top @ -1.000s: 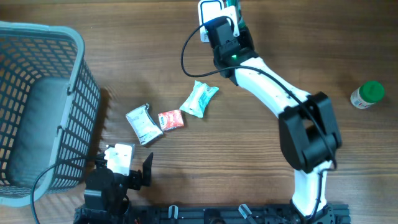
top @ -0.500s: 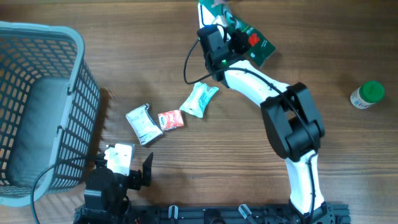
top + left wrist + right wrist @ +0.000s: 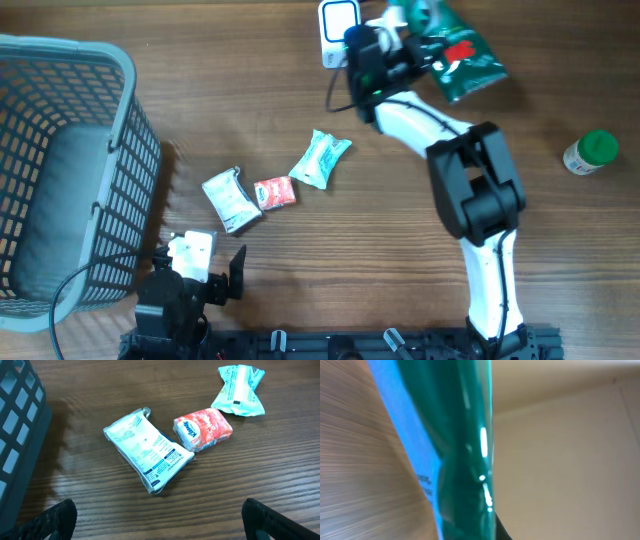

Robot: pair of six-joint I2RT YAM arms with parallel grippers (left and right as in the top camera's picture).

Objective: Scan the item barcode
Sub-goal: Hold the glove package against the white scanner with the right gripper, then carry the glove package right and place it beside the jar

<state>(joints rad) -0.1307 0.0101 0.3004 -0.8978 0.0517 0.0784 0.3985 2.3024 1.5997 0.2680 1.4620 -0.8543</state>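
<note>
Near edge of the wooden table [image 3: 560, 260]: left gripper [image 3: 198, 268] low beside the grey mesh basket [image 3: 120, 150], jaws spread wide, nothing between them, nothing touched. Just ahead of it, three small packets in a loose row: a white one with blue print [image 3: 147, 450], a red one [image 3: 203, 429] touching its corner, a mint-green one [image 3: 240, 390] a little apart. Far side: right gripper [image 3: 408, 42] clamped tight on a glossy dark-green packet [image 3: 462, 55], gripping its left end; the rest of the packet sticks out to the right, lifted off the table and tilted. Red mark and white print on its upper face; no barcode made out. Wrist view shows it edge-on, close against the lens, with a bright blue band down one side. A white boxy device [image 3: 335, 20] stands just left of the gripper. Green-capped bottle [image 3: 590, 152] well off to the right.
</note>
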